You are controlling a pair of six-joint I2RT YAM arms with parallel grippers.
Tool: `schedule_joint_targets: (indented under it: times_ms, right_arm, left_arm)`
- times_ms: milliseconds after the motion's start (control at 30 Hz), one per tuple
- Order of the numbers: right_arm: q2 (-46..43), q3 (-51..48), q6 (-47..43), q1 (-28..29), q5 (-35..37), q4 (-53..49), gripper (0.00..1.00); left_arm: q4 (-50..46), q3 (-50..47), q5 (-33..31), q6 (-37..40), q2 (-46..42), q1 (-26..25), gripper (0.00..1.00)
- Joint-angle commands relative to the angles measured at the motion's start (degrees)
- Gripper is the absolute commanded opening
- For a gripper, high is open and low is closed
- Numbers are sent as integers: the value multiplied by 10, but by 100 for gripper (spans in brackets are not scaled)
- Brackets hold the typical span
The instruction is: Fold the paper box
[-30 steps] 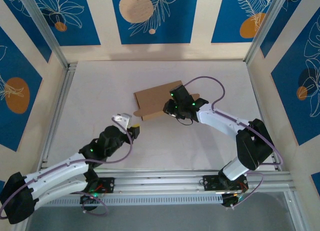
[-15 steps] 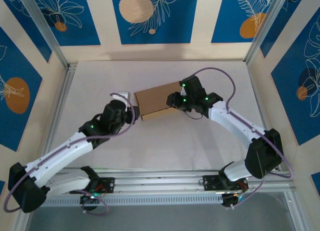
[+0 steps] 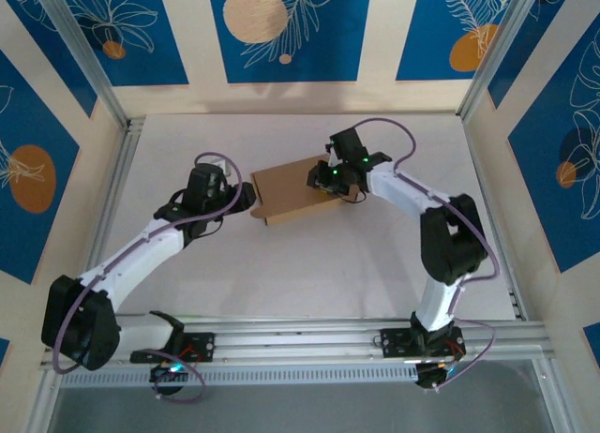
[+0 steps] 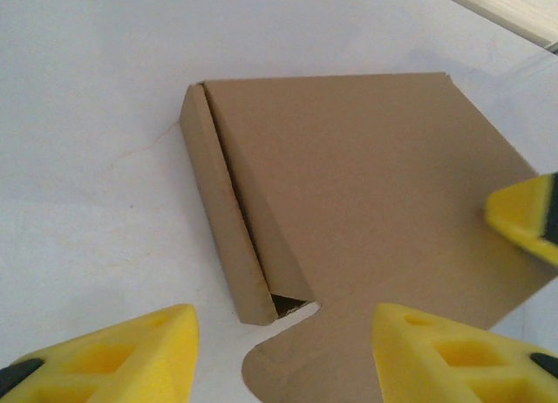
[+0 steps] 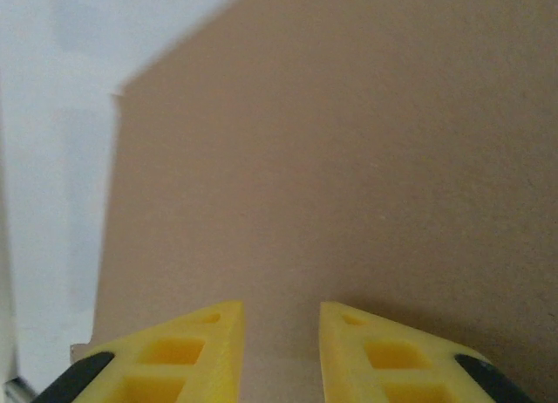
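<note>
The paper box (image 3: 286,191) is a flat brown cardboard piece lying mid-table. In the left wrist view the paper box (image 4: 366,185) shows a narrow side wall folded up along its left edge and a rounded tab at the near corner. My left gripper (image 3: 246,197) hovers at that left edge; the left gripper (image 4: 283,355) is open, its yellow fingers straddling the tab without holding it. My right gripper (image 3: 323,178) sits over the box's right part. In its own view the right gripper (image 5: 279,333) stands narrowly open just above the bare cardboard (image 5: 349,159). One right fingertip (image 4: 527,218) shows at the box's right edge.
The white table (image 3: 281,274) is fenced by an aluminium rail on the left (image 3: 108,217) and a front rail (image 3: 309,335) by the arm bases. Patterned walls close the back and sides. The right arm's elbow (image 3: 450,241) rises right of the box.
My left arm has reached forward and up to the box's left edge. The right gripper has shifted further back over the box's right part and its elbow has swung in.
</note>
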Motion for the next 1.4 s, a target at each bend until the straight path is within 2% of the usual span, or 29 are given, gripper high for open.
schedule_joint_targets:
  times_ms: [0, 167, 267, 433, 667, 933, 1033, 1167, 1300, 1367]
  right_arm:
    - [38, -20, -8, -5, 6, -20, 29]
    - [56, -52, 7, -11, -36, -6, 27]
    - [30, -47, -3, -9, -60, -5, 27]
    - [-21, -13, -29, -18, -50, -34, 31]
    - [-30, -7, -14, -81, -100, -2, 30]
    - [25, 27, -12, -129, -135, 12, 25]
    - [45, 27, -12, -136, -123, 4, 24]
    - [63, 22, -30, -138, -71, -20, 23]
    - [74, 29, -61, -133, -17, -53, 23]
    - [64, 25, -78, -131, 9, -57, 26]
  left_arm:
    - [31, 17, 45, -38, 20, 14, 54]
    - [26, 43, 54, -48, 66, 16, 54]
    - [16, 65, 59, -48, 98, 18, 54]
    - [-4, 109, 85, -41, 165, 21, 53]
    - [14, 133, 104, -33, 238, 21, 49]
    - [-11, 143, 86, -5, 296, 22, 45]
    - [-27, 141, 81, -6, 318, 23, 44]
    - [-53, 133, 46, 0, 329, 22, 43]
    - [-74, 135, 31, 9, 339, 23, 38]
    - [-80, 138, 27, 19, 341, 23, 34]
